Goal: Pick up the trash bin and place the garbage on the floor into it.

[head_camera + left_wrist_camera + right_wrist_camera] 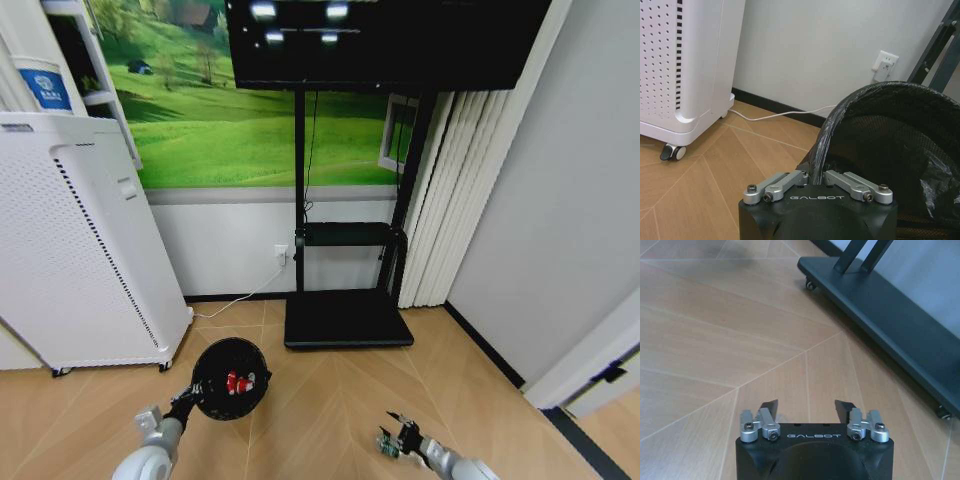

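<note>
The black mesh trash bin (212,372) hangs just above the wood floor at my lower left. My left gripper (193,394) is shut on its near rim, and the left wrist view shows the left gripper (817,172) pinching the rim of the trash bin (890,130). Red and white bits of garbage (236,381) lie inside the bin. My right gripper (402,428) is low over the floor at lower right. A small green-tinged thing (384,446) sits beside it; I cannot tell whether it is garbage. The right gripper (806,407) is open with nothing between its fingers.
A tall white perforated appliance (80,250) on castors stands at the left. The black base of the TV stand (348,320) lies ahead by the wall and reaches close to the right gripper as the TV stand base (890,305). A white cable (775,116) runs to a wall socket (885,65).
</note>
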